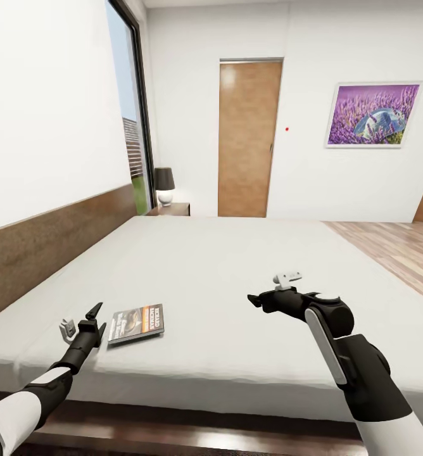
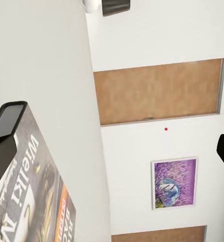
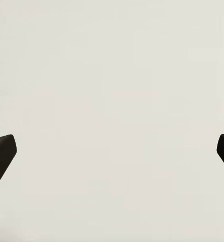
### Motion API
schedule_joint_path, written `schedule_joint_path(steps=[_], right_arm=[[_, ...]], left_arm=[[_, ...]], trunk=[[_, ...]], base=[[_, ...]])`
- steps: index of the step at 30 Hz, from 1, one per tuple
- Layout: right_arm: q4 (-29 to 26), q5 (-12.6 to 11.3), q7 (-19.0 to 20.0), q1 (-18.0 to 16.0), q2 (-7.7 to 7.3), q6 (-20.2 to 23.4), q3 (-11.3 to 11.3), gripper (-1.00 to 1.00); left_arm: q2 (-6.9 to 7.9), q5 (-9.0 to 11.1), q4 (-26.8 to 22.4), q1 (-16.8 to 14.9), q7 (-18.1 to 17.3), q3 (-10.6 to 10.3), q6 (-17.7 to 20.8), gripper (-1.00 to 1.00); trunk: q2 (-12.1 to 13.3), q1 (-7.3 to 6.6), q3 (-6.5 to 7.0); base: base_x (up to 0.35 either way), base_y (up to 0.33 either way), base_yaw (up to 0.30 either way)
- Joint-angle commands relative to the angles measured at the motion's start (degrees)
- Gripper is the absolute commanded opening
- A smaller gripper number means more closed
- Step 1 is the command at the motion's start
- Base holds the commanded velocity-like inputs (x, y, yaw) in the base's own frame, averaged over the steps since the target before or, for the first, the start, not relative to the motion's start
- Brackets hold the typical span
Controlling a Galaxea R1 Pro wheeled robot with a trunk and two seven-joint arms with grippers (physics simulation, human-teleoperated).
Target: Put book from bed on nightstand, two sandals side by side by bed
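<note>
At seven o'clock the left tool (image 1: pixel 95 315) hovers spread just beside the book (image 1: pixel 137 323), which lies flat near the edge of the bed (image 1: pixel 224 272). Nothing is lifted yet. The nightstand (image 1: pixel 171 209) waits at eleven o'clock, past the far corner. At four o'clock the right tool (image 1: pixel 254 301) hangs spread, pinching nothing. The sandals' step looks undone.

We see the wide off-white mattress of the bed (image 1: pixel 237 278) bare around the thin dark paperback book (image 1: pixel 137 323); the brown wooden headboard (image 1: pixel 40 247) walls off its left side.
</note>
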Motion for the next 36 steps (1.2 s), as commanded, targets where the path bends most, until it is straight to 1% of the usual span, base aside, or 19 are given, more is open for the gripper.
schedule_joint_path(steps=[1, 9, 13, 35, 36], right_arm=[[-0.04, -0.05, 0.06, -0.05, -0.04, 0.23, 0.04, 1.0], [-0.04, -0.05, 0.07, -0.05, -0.04, 0.23, 0.05, 1.0], [-0.04, -0.05, 0.06, -0.05, -0.04, 0.23, 0.06, 1.0], [-0.04, -0.05, 0.05, -0.05, -0.04, 0.23, 0.06, 1.0], [-0.04, -0.05, 0.05, -0.05, -0.04, 0.23, 0.06, 1.0]], left_arm=[[0.02, 0.61, 0.01, -0.03, -0.18, -0.28, 0.6, 1.0], [0.02, 0.61, -0.06, -0.03, -0.24, -0.28, 0.58, 1.0], [0.02, 0.61, -0.07, -0.03, -0.26, -0.28, 0.59, 1.0], [0.02, 0.61, -0.08, -0.03, -0.27, -0.28, 0.62, 1.0], [0.02, 0.61, -0.08, -0.03, -0.27, -0.28, 0.62, 1.0]], trunk=[[-0.03, -0.01, -0.06], [-0.03, -0.01, -0.06], [-1.63, 0.87, -0.78], [-1.63, 0.87, -0.78], [-2.03, 1.09, -0.96]], base=[[0.0, 0.0, 0.0], [0.0, 0.0, 0.0], [0.0, 0.0, 0.0], [0.0, 0.0, 0.0], [0.0, 0.0, 0.0]])
